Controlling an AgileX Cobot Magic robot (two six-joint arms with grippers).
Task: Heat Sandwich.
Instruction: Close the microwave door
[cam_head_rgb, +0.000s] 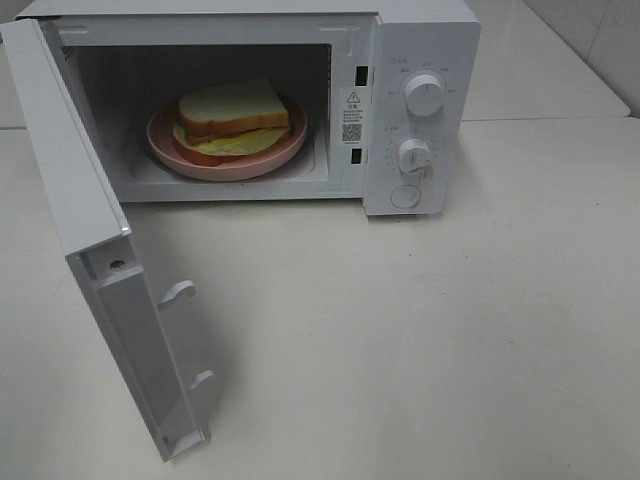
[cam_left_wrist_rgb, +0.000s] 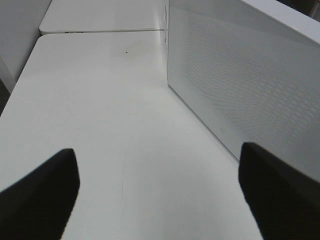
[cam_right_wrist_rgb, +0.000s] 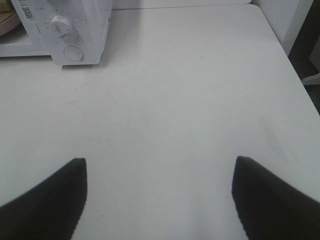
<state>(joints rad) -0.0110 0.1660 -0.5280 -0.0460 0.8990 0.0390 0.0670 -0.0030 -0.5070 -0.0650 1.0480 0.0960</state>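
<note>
Left side: left gripper (cam_left_wrist_rgb: 156, 149) low over the white table (cam_head_rgb: 400, 350). Jaws spread wide, only bare tabletop between the two dark fingers (cam_left_wrist_rgb: 42, 192). It faces along the outer, meshed face of the microwave door (cam_left_wrist_rgb: 240, 85). One finger overlaps the door's lower edge in the wrist view only; the gripper is well short of the door.

Door: swung fully open, hinged at the left of the microwave (cam_head_rgb: 440, 60), its free end reaching toward the near left. Inner face shows two white latch hooks, upper hook (cam_head_rgb: 178, 291) and lower hook (cam_head_rgb: 203, 379).

Centre, far: the sandwich (cam_head_rgb: 235, 115) lies inside the open cavity on a round pink plate (cam_head_rgb: 200, 165). White slices with brown crust, yellow-green filling showing at the near edge. The plate rests flat on the cavity floor, and the sandwich is well within its rim.

Right of the cavity: control panel with upper knob (cam_head_rgb: 424, 95), lower knob (cam_head_rgb: 414, 156) and a round button (cam_head_rgb: 406, 196) beneath.

Right side: right gripper (cam_right_wrist_rgb: 160, 160) over open tabletop, well apart from the microwave. Jaws wide, holding nothing. Its wrist view shows the panel's lower knob and button in the distance.
</note>
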